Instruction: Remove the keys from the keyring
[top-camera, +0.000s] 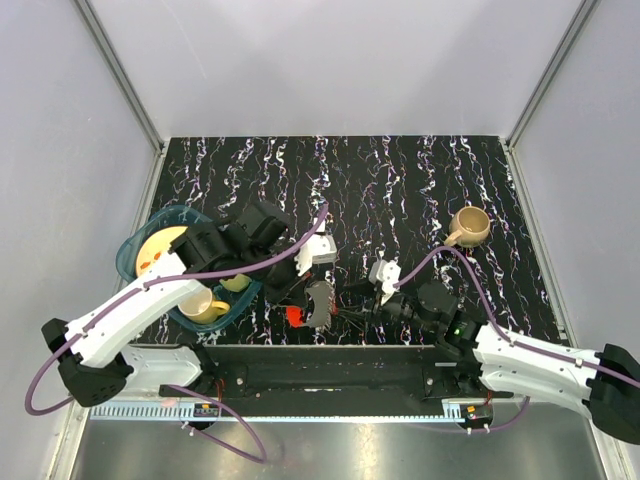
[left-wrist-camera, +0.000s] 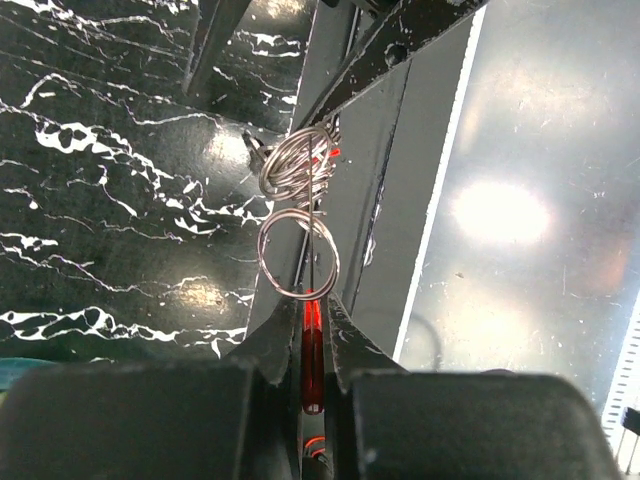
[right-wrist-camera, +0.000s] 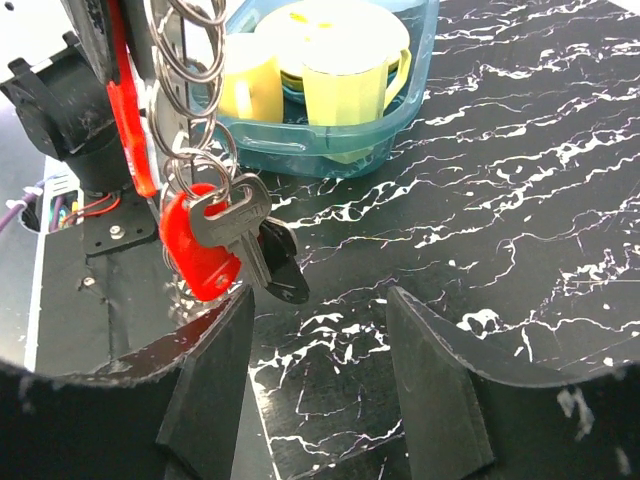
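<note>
My left gripper (top-camera: 303, 303) is shut on the keyring's red tag (left-wrist-camera: 313, 360) and holds it above the table's front edge. In the left wrist view the chained metal rings (left-wrist-camera: 298, 255) stick out past my left gripper (left-wrist-camera: 313, 300). In the right wrist view the rings (right-wrist-camera: 190, 110) hang beside the red tag (right-wrist-camera: 125, 100). Below them dangle a silver key (right-wrist-camera: 240, 225), a red-headed key (right-wrist-camera: 195, 255) and a dark-headed one (right-wrist-camera: 285, 272). My right gripper (right-wrist-camera: 318, 298) is open and empty, just below and right of the keys. It also shows in the top view (top-camera: 358, 308).
A blue bin (top-camera: 135, 255) with yellow cups (right-wrist-camera: 345, 70) and a plate stands at the left, behind the keyring. A tan mug (top-camera: 470, 225) sits at the right. The black mounting rail (top-camera: 330, 370) runs along the front edge under the keyring.
</note>
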